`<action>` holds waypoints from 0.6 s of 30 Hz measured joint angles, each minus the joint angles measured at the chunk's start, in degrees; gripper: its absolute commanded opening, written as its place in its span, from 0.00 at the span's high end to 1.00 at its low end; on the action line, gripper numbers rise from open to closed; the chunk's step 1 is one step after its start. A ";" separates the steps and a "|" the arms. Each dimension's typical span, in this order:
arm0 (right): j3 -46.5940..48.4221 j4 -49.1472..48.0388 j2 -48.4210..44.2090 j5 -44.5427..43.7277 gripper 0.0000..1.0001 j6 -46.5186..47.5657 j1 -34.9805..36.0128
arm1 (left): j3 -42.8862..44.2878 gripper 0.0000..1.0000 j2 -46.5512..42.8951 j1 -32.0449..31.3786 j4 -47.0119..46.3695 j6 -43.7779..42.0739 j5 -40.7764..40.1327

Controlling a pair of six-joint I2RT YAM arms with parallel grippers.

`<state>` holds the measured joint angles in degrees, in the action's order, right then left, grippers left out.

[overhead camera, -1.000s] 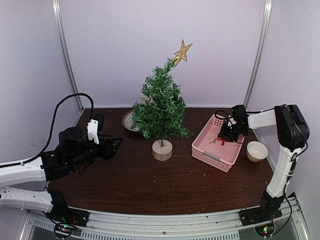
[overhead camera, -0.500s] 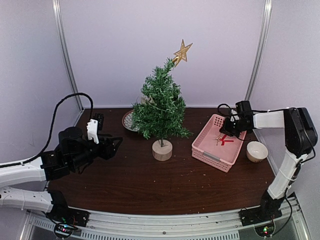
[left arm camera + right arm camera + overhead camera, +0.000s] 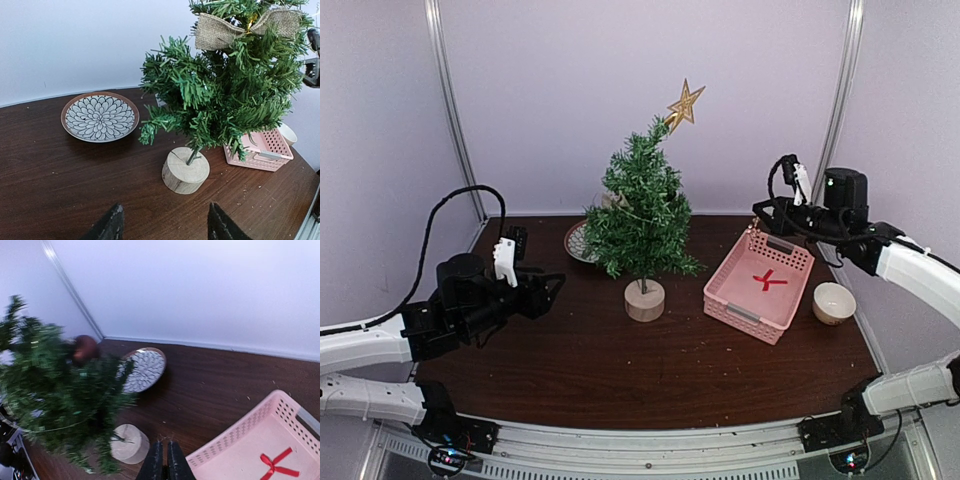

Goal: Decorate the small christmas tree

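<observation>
The small christmas tree (image 3: 642, 215) stands mid-table on a round wooden stump (image 3: 644, 299), with a gold star (image 3: 685, 103) on top. A burlap bow (image 3: 215, 30) and a brown ball (image 3: 84, 349) hang in its branches. My left gripper (image 3: 555, 285) hovers open left of the tree, well above the table (image 3: 165, 225). My right gripper (image 3: 760, 212) is raised above the far left corner of the pink basket (image 3: 725, 300). It is shut (image 3: 167, 460), with thin strands at its tips and a small ornament dangling below. A red bow (image 3: 771, 281) lies in the basket.
A patterned plate (image 3: 578, 242) lies behind the tree on the left. A small white bowl (image 3: 834, 302) stands right of the basket. Walls and metal posts close in the back and sides. Bare dark tabletop lies in front of the tree.
My right gripper has shut inside the basket and risen up and back out of it, taking the small gold-toned ornament. Only the red bow is left there. The left arm stayed still.
</observation>
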<state>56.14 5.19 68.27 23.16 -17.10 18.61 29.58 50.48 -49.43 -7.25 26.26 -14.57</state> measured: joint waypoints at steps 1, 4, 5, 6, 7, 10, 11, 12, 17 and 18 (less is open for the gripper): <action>0.00 -0.22 -2.05 -0.35 0.93 1.46 2.34 | 0.00 0.43 0.00 0.00 -0.02 0.02 0.04; -0.04 -0.90 -6.82 -2.03 0.92 6.03 9.20 | 0.00 0.43 0.07 0.00 -0.15 0.13 0.20; -0.07 -1.09 -8.00 -2.67 0.93 7.50 11.26 | 0.00 0.43 0.11 0.00 -0.20 0.20 0.24; -0.28 -1.60 -9.31 -3.56 0.92 9.79 14.10 | 0.00 0.43 0.11 0.00 -0.24 0.22 0.24; -0.59 -2.16 -10.43 -4.55 0.92 11.91 16.70 | 0.00 0.43 0.11 0.00 -0.24 0.22 0.24; -3.23 -5.22 -13.73 -7.02 0.92 18.12 24.30 | 0.02 0.43 0.28 0.00 -0.33 0.20 0.24; -4.13 -6.25 -14.40 -7.28 0.91 19.93 26.36 | 0.02 0.43 0.37 0.00 -0.37 0.20 0.22; -4.76 -6.99 -14.69 -7.50 0.91 21.27 27.82 | 0.02 0.43 0.44 0.00 -0.37 0.20 0.22; -7.56 -13.40 -12.33 -9.75 0.92 29.31 35.30 | 0.33 0.43 1.01 0.00 -0.42 0.17 0.22; -8.31 -15.78 -10.86 -10.16 0.92 31.15 37.42 | 0.39 0.43 1.03 0.00 -0.44 0.17 0.22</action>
<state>47.83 -10.59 57.41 12.99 14.04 56.03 29.98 51.51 -49.43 -7.68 26.44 -14.35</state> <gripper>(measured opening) 0.086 0.574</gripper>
